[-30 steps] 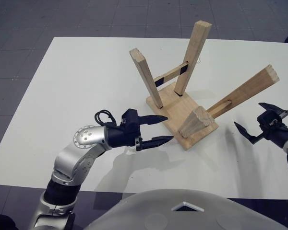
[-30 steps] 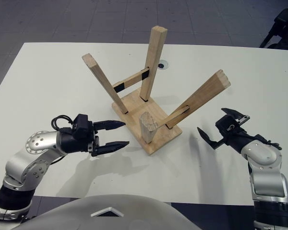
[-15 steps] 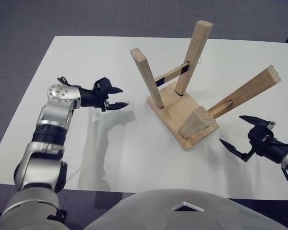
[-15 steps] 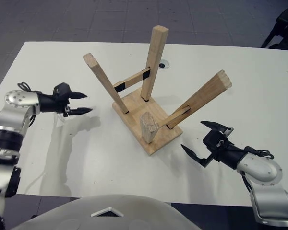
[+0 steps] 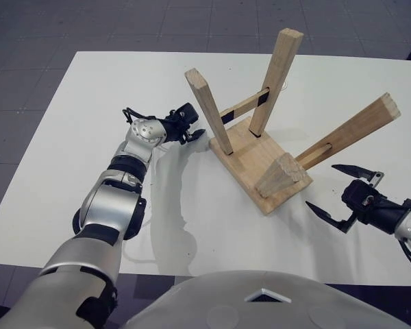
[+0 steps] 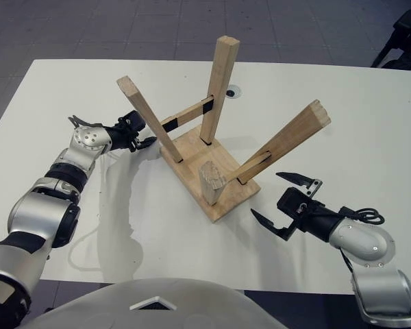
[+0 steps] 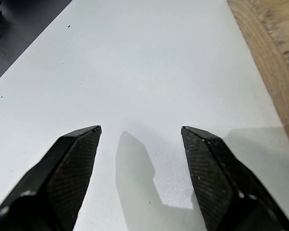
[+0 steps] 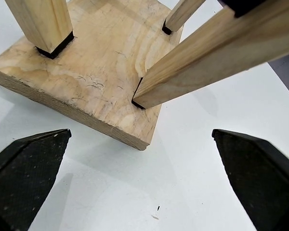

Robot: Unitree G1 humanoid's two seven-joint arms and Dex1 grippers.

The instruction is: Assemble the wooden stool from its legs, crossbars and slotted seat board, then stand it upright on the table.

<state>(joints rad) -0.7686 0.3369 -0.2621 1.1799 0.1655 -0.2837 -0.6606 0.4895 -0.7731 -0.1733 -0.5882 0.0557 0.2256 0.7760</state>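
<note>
the stool [image 5: 259, 147] stands upside down near the middle of the white surface [image 5: 109, 75]. its seat board [image 5: 240, 161] lies flat on the surface, and its four legs point up and splay outward. it is all pale bare wood, and the legs sit in dark-edged slots in the board. a thin crossbar [image 5: 243, 105] with black ends joins the two legs on the left side. another crossbar [image 5: 323, 146] joins the pair on the right. the left end effector [image 7: 140, 130] hovers low over the surface just beside the board's left edge, fingers apart. the right end effector [image 5: 320, 185] is near the board's right corner, fingers spread wide.
</note>
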